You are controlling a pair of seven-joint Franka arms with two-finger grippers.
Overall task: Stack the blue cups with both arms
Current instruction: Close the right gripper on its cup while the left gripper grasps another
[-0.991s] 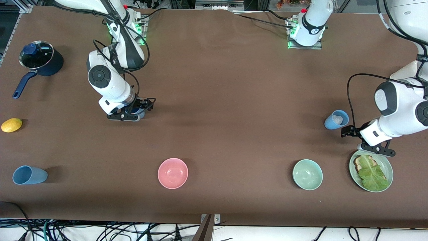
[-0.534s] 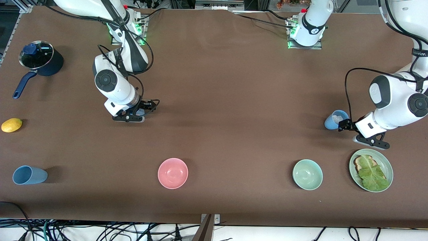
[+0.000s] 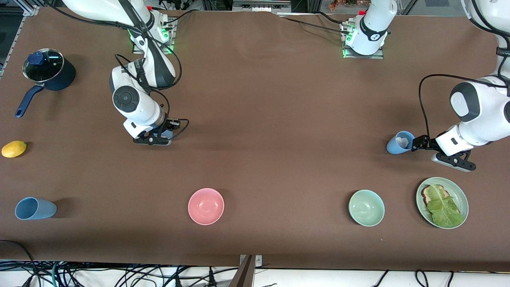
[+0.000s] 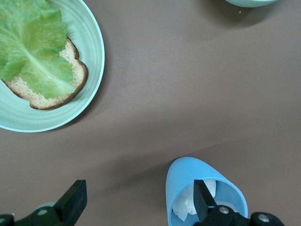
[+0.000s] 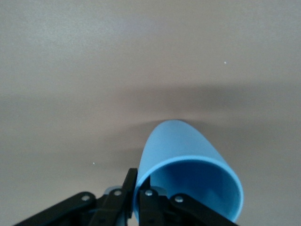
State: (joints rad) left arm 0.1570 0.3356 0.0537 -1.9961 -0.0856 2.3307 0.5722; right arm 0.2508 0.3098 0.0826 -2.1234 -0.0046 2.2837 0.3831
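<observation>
Fingers of the right gripper (image 5: 136,200) are pinching the rim of a blue cup (image 5: 188,169), one inside and one outside its wall, toward the right arm's end of the worktop (image 3: 271,119). Left gripper (image 4: 136,202) fingers are spread wide, one above a second blue cup (image 4: 188,174) holding crumpled white paper, near the green plate (image 4: 91,61).

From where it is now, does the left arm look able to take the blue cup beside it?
Probably yes. The left end effector is open at the blue cup, one finger still above the opening and the other outside it. Nothing stands between them; the plate lies clear, nearer the front camera.
</observation>
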